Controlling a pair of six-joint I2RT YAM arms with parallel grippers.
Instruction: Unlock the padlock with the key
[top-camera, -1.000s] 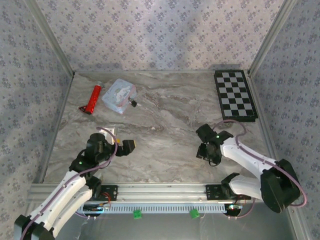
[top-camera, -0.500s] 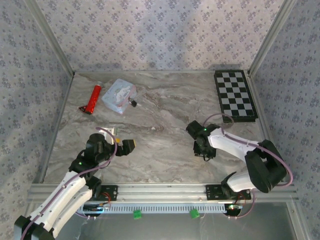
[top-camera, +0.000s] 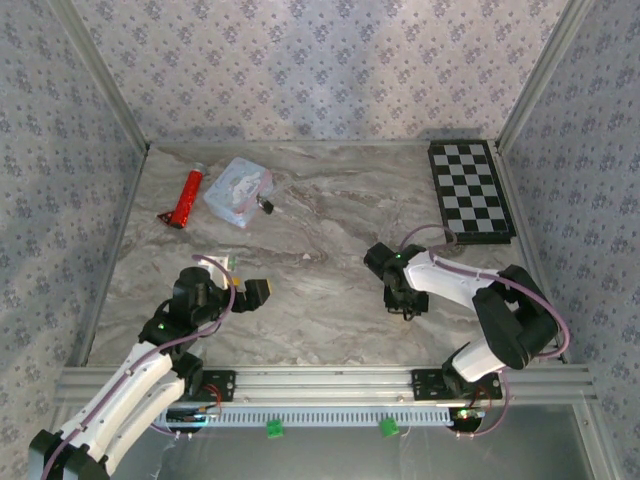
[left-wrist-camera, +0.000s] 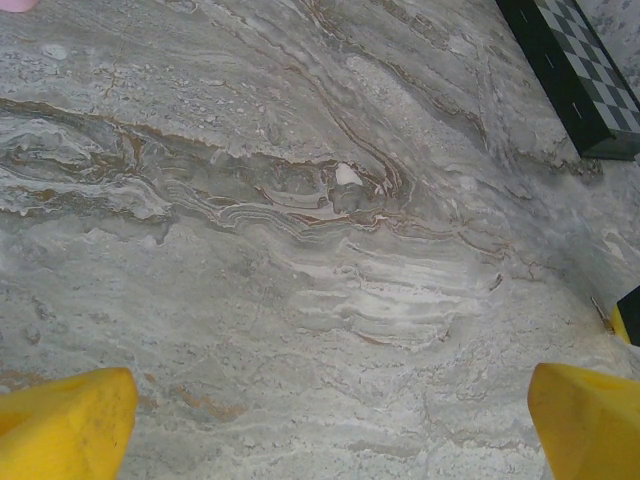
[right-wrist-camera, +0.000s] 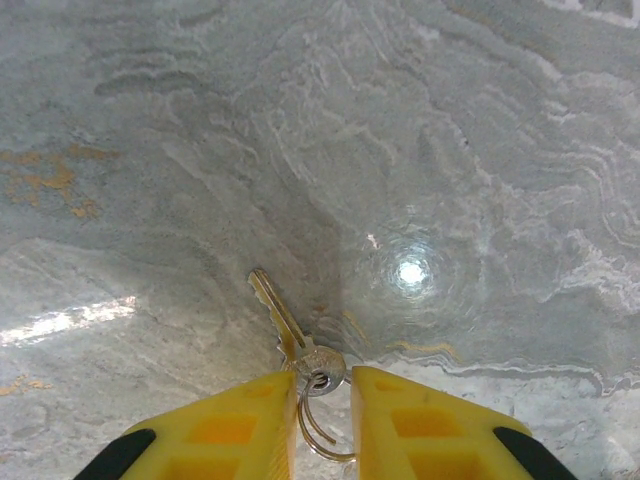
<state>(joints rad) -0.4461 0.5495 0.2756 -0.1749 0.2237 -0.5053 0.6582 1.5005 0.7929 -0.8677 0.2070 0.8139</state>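
A small brass key (right-wrist-camera: 290, 325) lies on the marble table with a wire ring (right-wrist-camera: 322, 432) through its head. My right gripper (right-wrist-camera: 322, 388) is down over it, and its yellow fingers (right-wrist-camera: 235, 425) are still slightly open on both sides of the key's head. From above, that gripper (top-camera: 403, 303) sits right of the table's middle. The padlock (top-camera: 267, 206) is a tiny dark lock at the far left, beside a pastel tin (top-camera: 238, 190). My left gripper (top-camera: 254, 291) hovers near the front left, open, its yellow fingertips (left-wrist-camera: 65, 425) wide apart over bare marble.
A red tube (top-camera: 185, 197) lies left of the tin. A black-and-white chessboard (top-camera: 470, 188) rests at the far right corner, its edge (left-wrist-camera: 580, 80) also in the left wrist view. Patterned walls close in three sides.
My right gripper has shifted a little left and toward the table's middle, and its jaws have narrowed toward the key's head. The left arm has not moved.
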